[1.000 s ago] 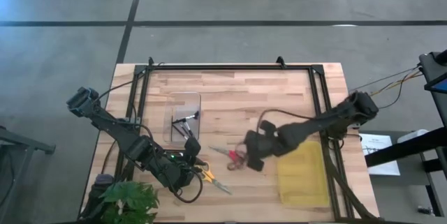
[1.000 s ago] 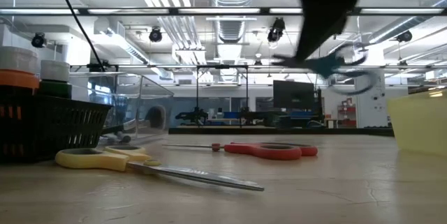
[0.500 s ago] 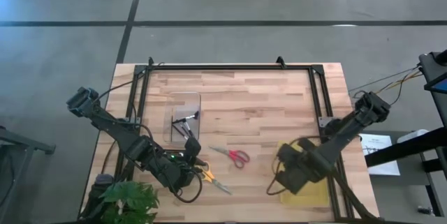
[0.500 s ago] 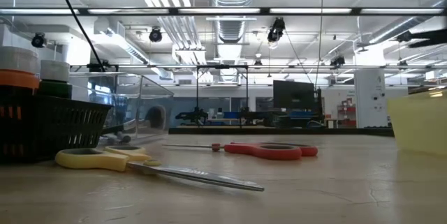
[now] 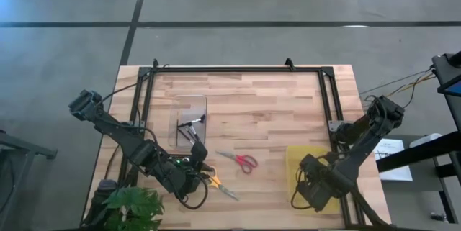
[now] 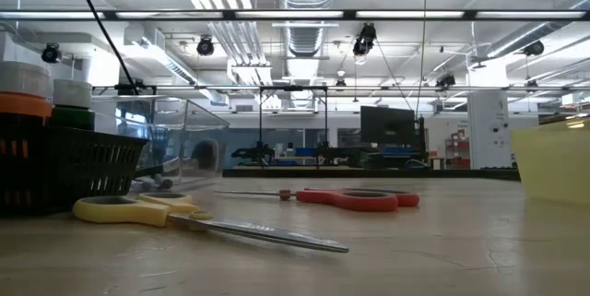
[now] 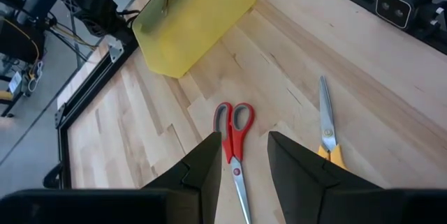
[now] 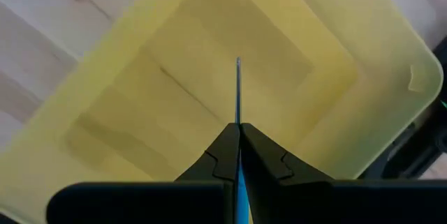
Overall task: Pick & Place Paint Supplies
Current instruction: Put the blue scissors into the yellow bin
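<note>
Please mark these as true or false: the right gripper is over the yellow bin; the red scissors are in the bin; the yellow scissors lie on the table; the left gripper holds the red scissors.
1. The right gripper, shut on thin blue-handled scissors, is above the yellow rectangular plastic bin. True.
2. The red-handled scissors lie in the bin. False: on the wooden table.
3. The yellow-handled scissors lie on the table. True.
4. The left gripper holds the red-handled scissors. False: it is open above them.

Overhead looks straight down, low camera skims the tabletop; both share the red scissors (image 5: 243, 161) (image 6: 355, 198).
</note>
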Robot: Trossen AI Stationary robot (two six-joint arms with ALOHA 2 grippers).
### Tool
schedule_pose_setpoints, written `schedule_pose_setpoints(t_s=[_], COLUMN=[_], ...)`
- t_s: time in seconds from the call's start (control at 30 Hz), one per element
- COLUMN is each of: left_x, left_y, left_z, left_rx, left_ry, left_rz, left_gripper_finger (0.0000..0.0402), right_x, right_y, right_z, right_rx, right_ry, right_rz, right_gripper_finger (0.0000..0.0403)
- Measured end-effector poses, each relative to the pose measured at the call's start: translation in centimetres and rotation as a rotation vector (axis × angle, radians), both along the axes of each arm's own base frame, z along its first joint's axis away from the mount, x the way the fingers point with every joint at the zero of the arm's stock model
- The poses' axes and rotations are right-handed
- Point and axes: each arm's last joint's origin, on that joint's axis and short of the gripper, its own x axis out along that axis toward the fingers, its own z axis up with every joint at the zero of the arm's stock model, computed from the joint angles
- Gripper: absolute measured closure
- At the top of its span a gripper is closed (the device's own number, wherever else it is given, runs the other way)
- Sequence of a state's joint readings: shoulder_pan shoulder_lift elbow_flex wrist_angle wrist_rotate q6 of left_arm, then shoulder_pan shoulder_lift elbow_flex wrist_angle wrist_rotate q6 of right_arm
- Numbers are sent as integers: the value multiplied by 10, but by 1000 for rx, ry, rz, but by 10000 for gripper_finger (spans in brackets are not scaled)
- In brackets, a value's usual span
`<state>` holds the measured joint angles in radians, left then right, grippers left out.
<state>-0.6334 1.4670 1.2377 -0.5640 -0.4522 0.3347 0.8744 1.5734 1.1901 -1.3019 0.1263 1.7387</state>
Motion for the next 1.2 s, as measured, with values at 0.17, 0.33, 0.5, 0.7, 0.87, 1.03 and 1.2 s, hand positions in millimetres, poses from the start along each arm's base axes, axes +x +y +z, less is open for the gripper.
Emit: schedule_pose_setpoints(t_s=[0.17, 0.33, 0.5, 0.7, 0.87, 1.03, 1.2], left_x=[0, 0, 0, 0, 0, 0, 0], left_y=[0, 0, 0, 0, 0, 0, 0], left_z=[0, 0, 0, 0, 0, 0, 0], left_rx=[-3, -12, -14, -14, -14, -17, -17], left_ry=[0, 0, 1, 1, 1, 1, 1], left_rz=[2, 10, 11, 11, 12, 14, 14], left_gripper_finger=[279, 279, 279, 279, 279, 279, 279], right_x=[-4, -4, -5, -5, -5, -5, -6], right_y=[0, 0, 0, 0, 0, 1, 0], right_z=[-5, -6, -6, -5, -5, -6, -7], right_rx=[2, 1, 0, -1, -1, 12, 8], right_ry=[23, 27, 29, 33, 36, 56, 65], right_rz=[-9, -8, 1, 25, 31, 51, 61], right_gripper_finger=[394, 394, 394, 394, 394, 393, 351])
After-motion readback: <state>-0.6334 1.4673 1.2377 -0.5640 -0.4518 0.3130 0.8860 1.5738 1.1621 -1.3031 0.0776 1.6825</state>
